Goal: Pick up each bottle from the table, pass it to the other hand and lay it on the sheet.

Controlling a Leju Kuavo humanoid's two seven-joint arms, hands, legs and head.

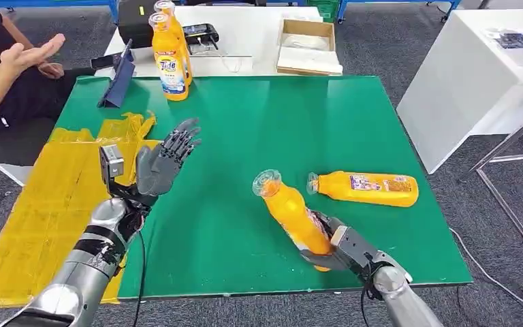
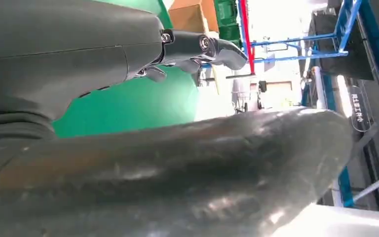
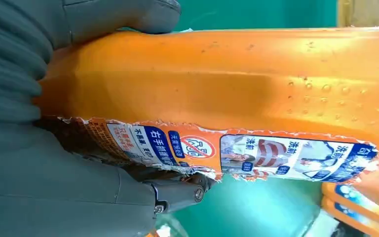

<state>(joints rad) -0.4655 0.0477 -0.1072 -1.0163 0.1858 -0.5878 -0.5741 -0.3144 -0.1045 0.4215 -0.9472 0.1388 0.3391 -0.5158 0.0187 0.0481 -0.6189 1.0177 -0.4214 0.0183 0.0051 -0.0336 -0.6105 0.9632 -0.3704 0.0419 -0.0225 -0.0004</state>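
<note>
Up close, the right hand (image 1: 337, 246) fingers clasp the torn-labelled orange bottle (image 3: 237, 98); left hand (image 1: 162, 161) fingers spread.

The left hand (image 1: 162, 162) is raised, palm sideways, fingers (image 1: 182, 139) spread and holding nothing; the right hand (image 1: 337, 246) is low, its fingers wrapped around a bottle (image 1: 291, 212)
</note>
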